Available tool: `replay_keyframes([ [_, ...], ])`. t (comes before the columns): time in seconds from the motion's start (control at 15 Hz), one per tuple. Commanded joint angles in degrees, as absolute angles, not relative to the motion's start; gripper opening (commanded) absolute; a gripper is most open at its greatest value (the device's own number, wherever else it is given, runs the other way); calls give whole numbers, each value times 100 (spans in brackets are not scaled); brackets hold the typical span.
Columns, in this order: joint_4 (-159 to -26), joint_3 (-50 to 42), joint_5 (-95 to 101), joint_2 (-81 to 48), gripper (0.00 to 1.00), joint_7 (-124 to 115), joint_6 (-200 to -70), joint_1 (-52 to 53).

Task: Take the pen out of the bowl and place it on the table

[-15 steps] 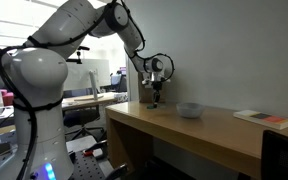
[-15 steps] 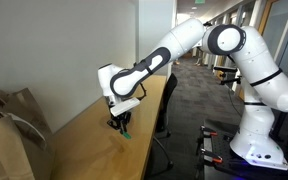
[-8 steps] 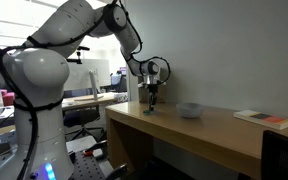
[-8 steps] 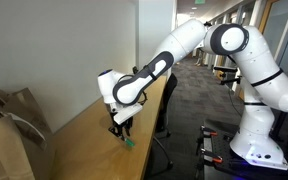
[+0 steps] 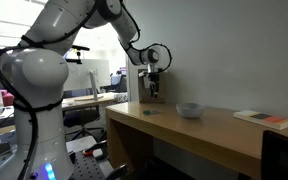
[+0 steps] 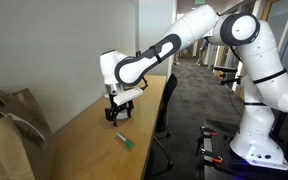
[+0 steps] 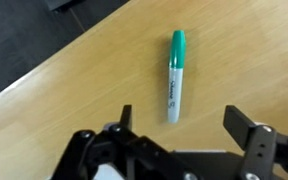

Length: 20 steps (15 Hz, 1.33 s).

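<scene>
Pen (image 7: 175,75): marker, white barrel, green cap. It lay flat on the table (image 7: 74,90), untouched, below the gripper (image 7: 184,128) and roughly centred between its spread fingers, cap end pointing away from it. Bowl (image 5: 190,110): small, grey, upright on the same table, off to one side of the gripper, well apart from the pen.

— Colours on the pen (image 7: 175,75)?
— Green cap, white barrel with dark print.
— And the table (image 7: 234,60)?
— Light tan wood, faint grain.
— Bowl (image 5: 190,110)?
— Grey. Black for the gripper (image 7: 181,125), brown for the paper bag (image 6: 9,125).
</scene>
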<state>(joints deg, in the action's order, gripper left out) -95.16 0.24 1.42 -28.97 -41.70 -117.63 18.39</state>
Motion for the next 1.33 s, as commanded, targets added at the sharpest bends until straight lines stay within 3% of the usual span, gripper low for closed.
replay_keyframes([
  [0.0, -9822, 75, 157, -2341, 100, -3936, -11142, 1674],
  [0.67, -10274, 117, 653, -1144, 100, -3831, -10408, 1300],
  [1.27, -10256, 232, 711, -1061, 100, -3467, -9931, 1193],
])
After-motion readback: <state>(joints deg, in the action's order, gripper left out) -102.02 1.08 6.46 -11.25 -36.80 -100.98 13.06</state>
